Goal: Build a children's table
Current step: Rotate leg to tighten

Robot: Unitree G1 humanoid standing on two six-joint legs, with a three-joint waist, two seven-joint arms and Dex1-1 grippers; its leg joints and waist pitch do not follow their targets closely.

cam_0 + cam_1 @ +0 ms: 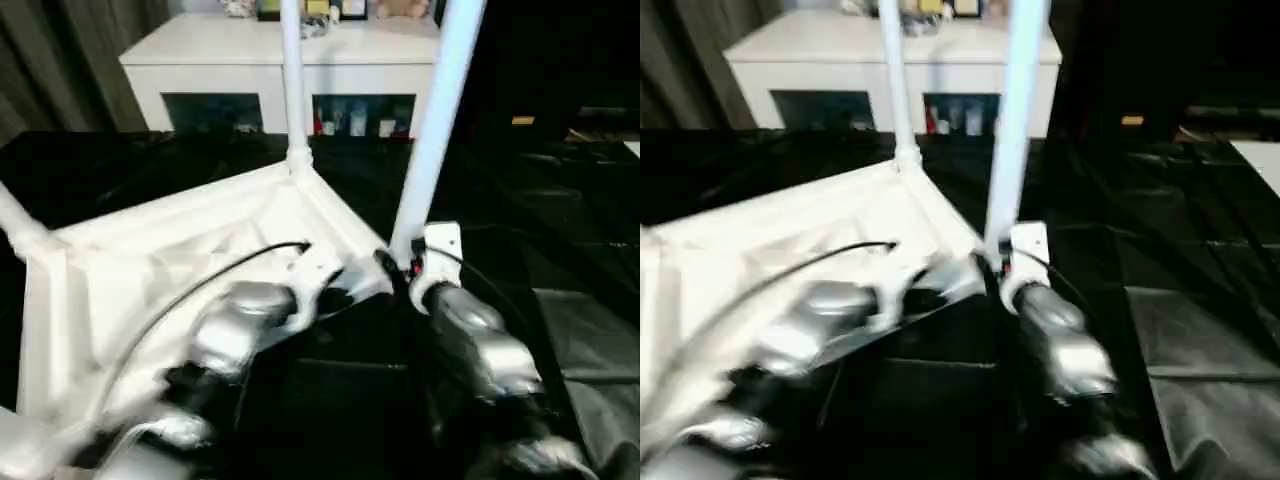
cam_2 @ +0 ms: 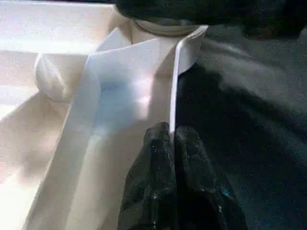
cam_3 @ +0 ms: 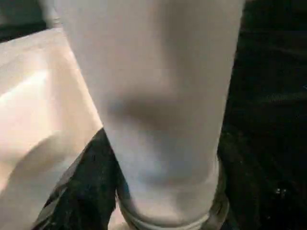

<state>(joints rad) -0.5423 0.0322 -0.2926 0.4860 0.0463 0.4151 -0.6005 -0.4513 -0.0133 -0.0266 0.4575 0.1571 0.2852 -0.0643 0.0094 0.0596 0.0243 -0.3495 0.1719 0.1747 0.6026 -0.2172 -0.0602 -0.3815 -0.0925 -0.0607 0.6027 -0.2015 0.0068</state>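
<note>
Left fingers [image 2: 170,143] pinched shut on the upturned tabletop [image 1: 150,270] rim, right fingers [image 1: 400,272] parted around an upright leg [image 1: 435,130].

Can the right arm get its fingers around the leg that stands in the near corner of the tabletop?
Probably yes. The right gripper is already at the foot of the near leg, where it enters the tabletop, and nothing stands between them. The left gripper, shut, sits at the tabletop's rim beside it, not on the leg.
</note>
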